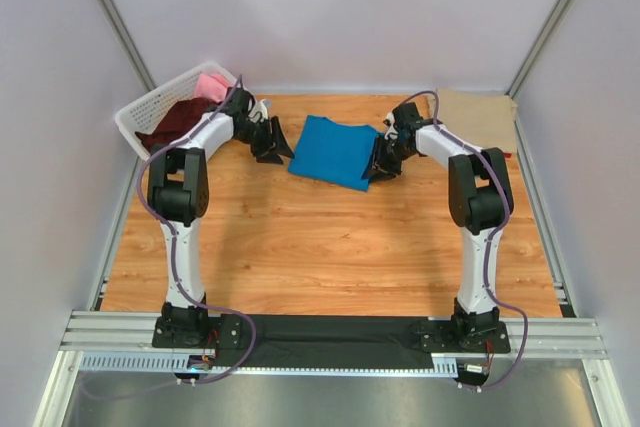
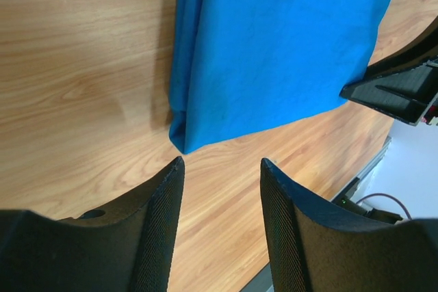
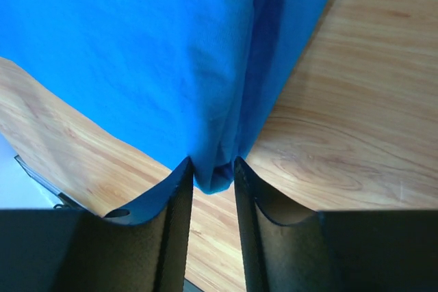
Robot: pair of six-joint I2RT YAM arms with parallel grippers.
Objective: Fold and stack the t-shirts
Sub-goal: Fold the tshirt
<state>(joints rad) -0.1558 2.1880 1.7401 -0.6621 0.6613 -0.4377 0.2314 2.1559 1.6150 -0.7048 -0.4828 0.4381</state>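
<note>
Now right fingers (image 3: 176,200) pinching blue t-shirt (image 3: 137,52) corner, seemingly folded; left fingers (image 2: 161,200) spread, empty, nearby.

The scene is lit brightly and evenly by diffuse light from above. Only soft, narrow shadows are cast on the wooden table (image 1: 300,237) along the edges of the blue t-shirt (image 1: 335,150). Wood grain and cloth folds are rendered sharply in both wrist views.

Blue t-shirt (image 1: 335,150) folded at centre (corner pinched); tan one (image 1: 480,117) far right; maroon (image 1: 170,125), pink (image 1: 211,82) far left.
</note>
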